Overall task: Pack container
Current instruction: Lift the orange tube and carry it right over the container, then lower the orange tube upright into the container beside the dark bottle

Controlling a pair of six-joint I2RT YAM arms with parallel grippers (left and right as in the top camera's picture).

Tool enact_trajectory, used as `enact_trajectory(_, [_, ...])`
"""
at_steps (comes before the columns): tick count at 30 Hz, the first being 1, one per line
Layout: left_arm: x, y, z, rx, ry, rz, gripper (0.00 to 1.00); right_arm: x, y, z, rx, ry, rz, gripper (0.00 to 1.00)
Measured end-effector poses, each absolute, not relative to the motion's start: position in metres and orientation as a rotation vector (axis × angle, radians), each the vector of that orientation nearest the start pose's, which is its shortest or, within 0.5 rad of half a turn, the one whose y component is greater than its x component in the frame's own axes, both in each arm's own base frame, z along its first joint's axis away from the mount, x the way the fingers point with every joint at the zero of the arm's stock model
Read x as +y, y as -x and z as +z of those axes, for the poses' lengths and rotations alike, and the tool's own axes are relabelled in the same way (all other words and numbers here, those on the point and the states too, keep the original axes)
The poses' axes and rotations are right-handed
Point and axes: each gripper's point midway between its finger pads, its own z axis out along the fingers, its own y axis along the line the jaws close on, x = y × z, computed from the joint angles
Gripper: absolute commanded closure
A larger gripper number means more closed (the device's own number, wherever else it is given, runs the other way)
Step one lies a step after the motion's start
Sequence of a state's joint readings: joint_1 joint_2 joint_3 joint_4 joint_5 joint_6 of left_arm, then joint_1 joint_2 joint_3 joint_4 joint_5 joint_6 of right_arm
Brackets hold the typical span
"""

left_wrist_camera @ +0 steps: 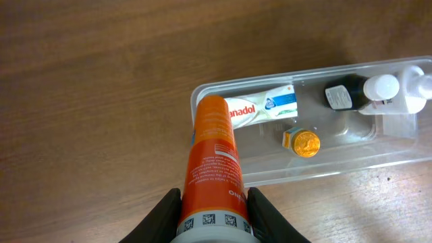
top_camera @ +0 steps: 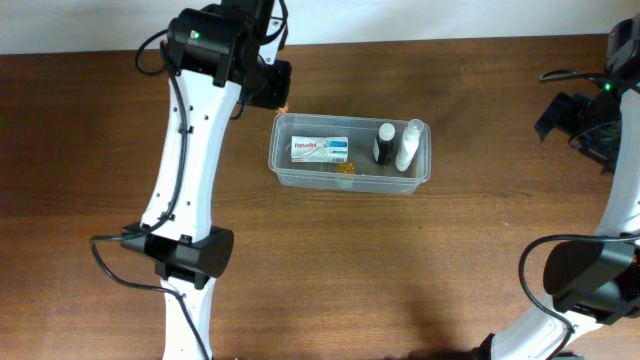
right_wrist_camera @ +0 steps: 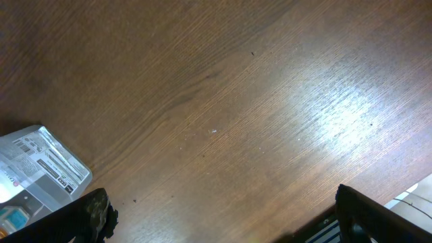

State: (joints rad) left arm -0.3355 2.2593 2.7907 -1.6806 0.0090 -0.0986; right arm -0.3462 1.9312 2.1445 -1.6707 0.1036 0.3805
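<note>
Four things in the container: box, dark bottle, white bottle, jar.
Left gripper clamps an orange tube at its left end; right gripper gapes wide.

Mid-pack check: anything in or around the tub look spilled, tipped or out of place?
Nothing stands out. The box, dark bottle, white bottle and gold-lidded jar all sit inside the container, with no spill visible. The left gripper holds the orange tube near the container's box end.
</note>
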Motion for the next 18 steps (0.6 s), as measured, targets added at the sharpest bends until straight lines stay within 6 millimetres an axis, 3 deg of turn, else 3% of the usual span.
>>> enact_trajectory(7, [-0.169,-0.444,0.274,2.676,-0.342,-0.183,0.69,-0.141,-0.34,0.228,2.822,-1.083,-0.154,0.02])
enact_trajectory(18, [-0.266,-0.433,0.285,2.535,-0.527,-0.324,0.7,-0.141,-0.34,0.228,2.822,-1.083,-0.154,0.01])
